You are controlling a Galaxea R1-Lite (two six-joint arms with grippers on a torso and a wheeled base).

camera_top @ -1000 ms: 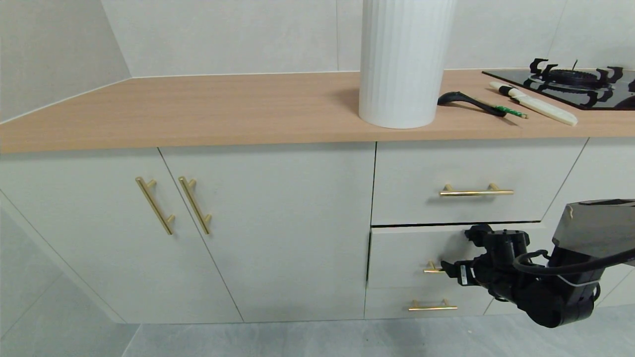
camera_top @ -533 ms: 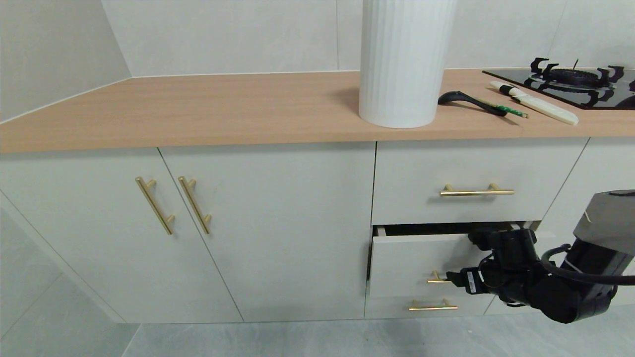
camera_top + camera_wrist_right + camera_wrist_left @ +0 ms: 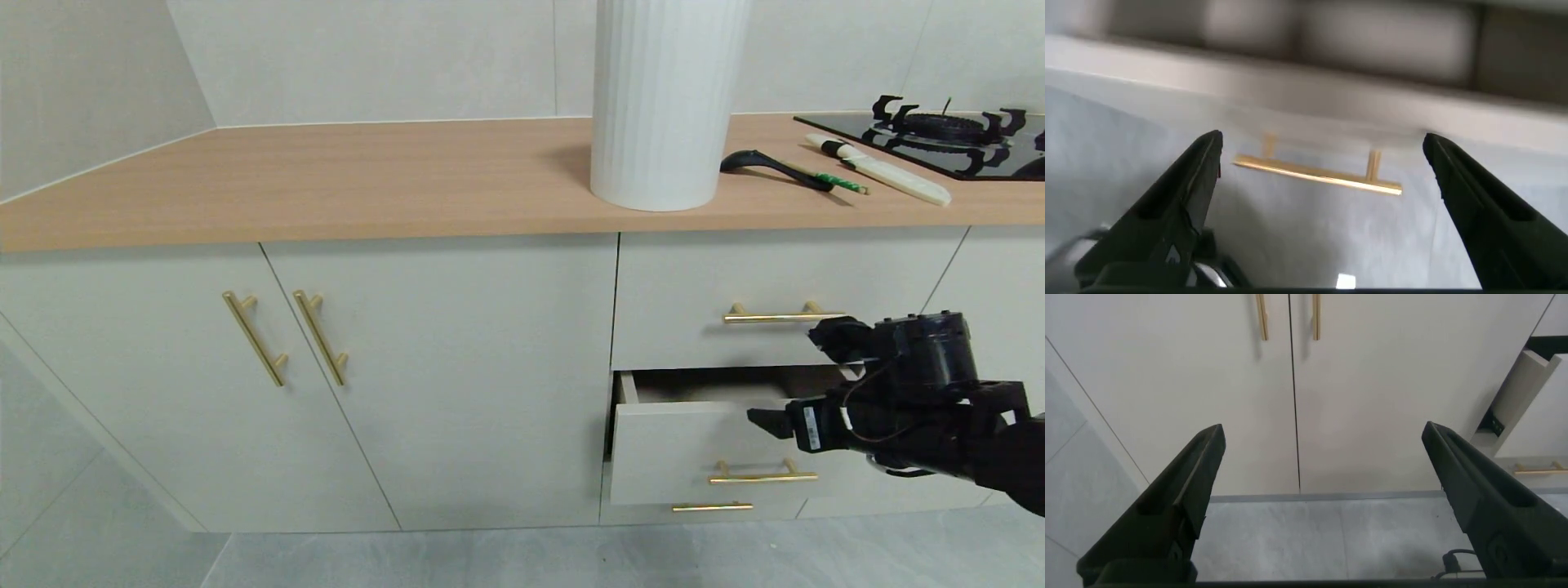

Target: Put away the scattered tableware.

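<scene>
Fingers [image 3: 775,420] of the right gripper [image 3: 804,377] stand wide apart with nothing between them. They hang in front of the drawer [image 3: 678,449], which is pulled partly out of the cabinet, its dark inside showing along the top. One finger lies across the upper edge of the drawer front, toward its right end; whether it touches the panel cannot be told. The other finger sits higher, up by the right end of the brass handle [image 3: 784,315] on the shut drawer above. The drawer's own brass handle [image 3: 763,475] runs below the gripper, apart from both fingers. In the right wrist view the same handle [image 3: 1319,173] lies crosswise between the spread fingers [image 3: 1167,220], farther off on the pale front.

To the left of the drawer, the left gripper [image 3: 1323,434] is also spread, holding nothing. It faces the seam between two shut cabinet doors [image 3: 1372,392], and the drawer [image 3: 1527,384] juts out at the side.

Above the drawer, on the wooden counter [image 3: 367,180], stands a tall white ribbed cylinder [image 3: 661,106]. Right of it, still above the drawer, lie the tableware: a black ladle [image 3: 771,167], a thin green stick [image 3: 841,183] just beside the ladle's handle end, and a white knife [image 3: 882,170] near the gas hob [image 3: 939,139].
</scene>
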